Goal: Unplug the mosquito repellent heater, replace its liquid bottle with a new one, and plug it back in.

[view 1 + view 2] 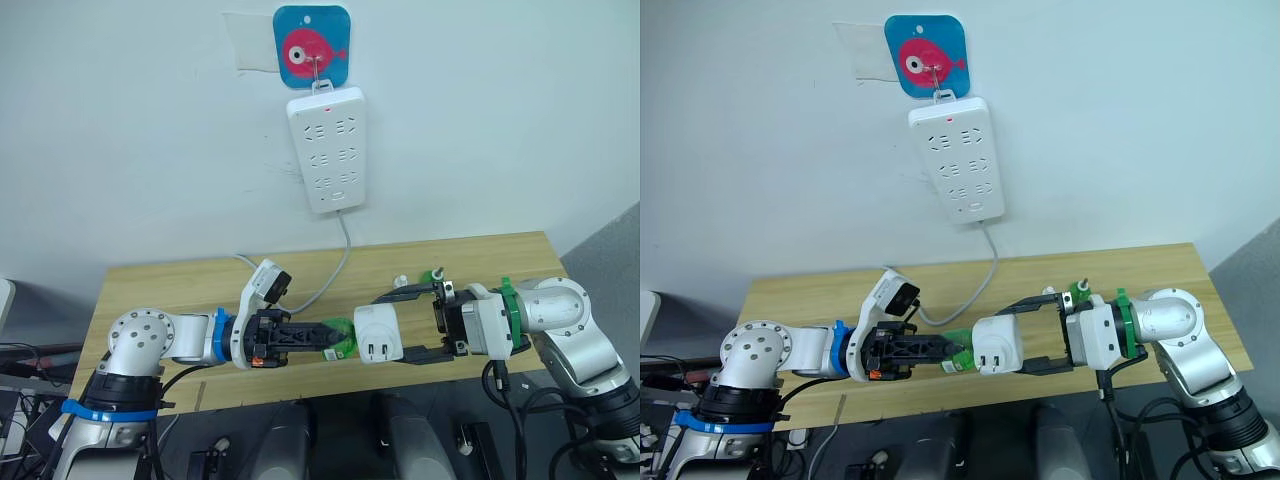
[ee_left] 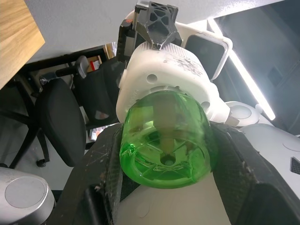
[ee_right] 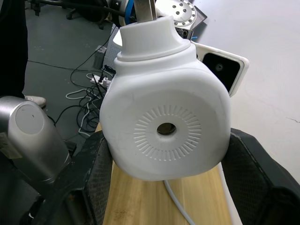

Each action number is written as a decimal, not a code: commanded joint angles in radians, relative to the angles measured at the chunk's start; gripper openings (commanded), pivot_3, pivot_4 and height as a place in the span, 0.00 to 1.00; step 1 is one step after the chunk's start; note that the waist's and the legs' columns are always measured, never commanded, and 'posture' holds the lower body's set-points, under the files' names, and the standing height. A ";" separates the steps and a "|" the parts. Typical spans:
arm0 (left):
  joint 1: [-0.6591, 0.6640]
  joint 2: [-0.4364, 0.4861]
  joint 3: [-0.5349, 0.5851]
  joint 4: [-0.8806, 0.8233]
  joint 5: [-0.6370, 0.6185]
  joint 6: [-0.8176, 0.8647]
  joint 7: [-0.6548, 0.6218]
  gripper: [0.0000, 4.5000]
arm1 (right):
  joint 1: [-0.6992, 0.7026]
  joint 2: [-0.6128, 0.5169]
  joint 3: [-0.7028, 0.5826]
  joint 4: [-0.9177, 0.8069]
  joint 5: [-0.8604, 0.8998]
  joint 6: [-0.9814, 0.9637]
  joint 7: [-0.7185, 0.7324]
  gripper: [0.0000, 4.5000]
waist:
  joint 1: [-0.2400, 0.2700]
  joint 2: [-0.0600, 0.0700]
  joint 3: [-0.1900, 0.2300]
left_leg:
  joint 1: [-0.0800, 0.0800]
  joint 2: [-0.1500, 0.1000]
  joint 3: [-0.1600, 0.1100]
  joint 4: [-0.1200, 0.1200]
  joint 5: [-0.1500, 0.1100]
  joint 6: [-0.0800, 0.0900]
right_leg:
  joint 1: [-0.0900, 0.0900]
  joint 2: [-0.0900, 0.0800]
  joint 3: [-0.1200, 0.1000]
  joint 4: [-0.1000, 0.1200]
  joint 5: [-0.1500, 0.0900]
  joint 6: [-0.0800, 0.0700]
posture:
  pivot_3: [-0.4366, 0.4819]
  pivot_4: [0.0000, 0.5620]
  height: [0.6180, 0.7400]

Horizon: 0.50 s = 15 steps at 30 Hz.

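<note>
The mosquito repellent heater (image 1: pixel 378 335), a small white rounded unit with its two plug prongs facing up toward me, is held up in the air above the table. My right gripper (image 1: pixel 392 328) is shut on it, one finger on each side; its round vent hole (image 3: pixel 165 129) faces that wrist. A clear green liquid bottle (image 1: pixel 339 337) meets the heater's base from the left. My left gripper (image 1: pixel 333 338) is open around the bottle. In the left wrist view the green bottle (image 2: pixel 164 143) sits with its neck at the socket of the heater (image 2: pixel 164 79).
A long white power strip (image 1: pixel 327 150) hangs on the wall from a blue fish hook plate (image 1: pixel 311 45), its cable (image 1: pixel 340 262) trailing onto the wooden table (image 1: pixel 180 285). A small green item (image 1: pixel 437 273) and a white cap (image 1: pixel 399 282) lie behind the right gripper.
</note>
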 commanded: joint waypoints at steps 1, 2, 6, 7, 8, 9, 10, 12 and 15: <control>0.007 0.004 0.015 -0.032 -0.016 -0.003 -0.014 0.67 | -0.005 0.001 -0.017 -0.010 0.012 -0.033 0.013 0.65 | 0.000 0.000 0.000 | 0.000 0.000 0.000 0.000 0.000 0.000 | 0.000 0.000 0.000 0.000 0.000 0.000 | 0.39 0.48 1.00; 0.005 0.006 0.019 -0.027 -0.014 -0.004 -0.016 0.73 | -0.003 0.000 -0.020 -0.007 0.013 -0.035 0.013 0.65 | 0.001 0.000 0.000 | 0.000 0.000 0.000 0.000 0.000 0.000 | 0.000 0.000 0.000 0.000 0.000 0.000 | 0.39 0.48 1.00; -0.018 0.025 0.062 0.015 -0.008 -0.023 -0.009 1.00 | 0.008 -0.009 -0.033 0.023 0.001 -0.039 0.008 0.65 | 0.001 0.000 0.000 | 0.000 0.000 0.000 0.000 0.000 0.000 | 0.000 0.000 0.000 0.000 0.000 0.000 | 0.40 0.47 1.00; -0.021 0.039 0.075 0.015 0.003 -0.029 -0.017 1.00 | 0.011 -0.012 -0.037 0.033 -0.002 -0.034 0.003 0.65 | 0.001 0.000 0.000 | 0.000 0.000 0.000 0.000 0.000 0.000 | 0.000 0.000 0.000 0.000 0.000 0.000 | 0.40 0.47 1.00; -0.024 0.053 0.089 0.017 0.015 -0.038 -0.024 1.00 | 0.015 -0.017 -0.040 0.044 -0.008 -0.026 -0.001 0.65 | 0.001 0.000 0.000 | 0.000 0.000 0.000 0.000 0.000 0.000 | 0.000 0.000 0.000 0.000 0.000 0.000 | 0.41 0.46 1.00; -0.026 0.068 0.107 0.011 0.035 -0.058 -0.028 1.00 | 0.020 -0.028 -0.040 0.054 -0.017 -0.002 -0.007 0.65 | 0.001 0.000 0.000 | 0.000 0.000 0.000 0.000 0.000 0.000 | 0.000 0.000 0.000 0.000 0.000 0.000 | 0.41 0.46 1.00; -0.028 0.083 0.119 -0.002 0.061 -0.081 -0.038 1.00 | 0.024 -0.039 -0.039 0.060 -0.024 0.023 -0.011 0.65 | 0.001 0.000 0.000 | 0.000 0.000 0.000 0.000 0.000 0.000 | 0.000 0.000 0.000 0.000 0.000 0.000 | 0.41 0.46 1.00; -0.004 0.166 0.083 -0.114 0.236 -0.229 -0.152 1.00 | 0.028 -0.065 -0.041 0.051 -0.034 0.149 -0.061 0.65 | 0.002 0.000 0.000 | 0.000 0.000 0.000 0.000 0.001 -0.002 | 0.000 0.000 0.000 0.000 0.000 0.000 | 0.41 0.45 1.00; 0.073 0.293 -0.052 -0.285 0.628 -0.647 -0.364 1.00 | 0.015 -0.095 -0.048 -0.013 0.016 0.473 -0.176 0.65 | 0.001 0.001 -0.001 | -0.001 0.000 0.002 -0.001 0.002 -0.004 | -0.002 -0.001 0.002 0.000 0.000 -0.002 | 0.42 0.44 1.00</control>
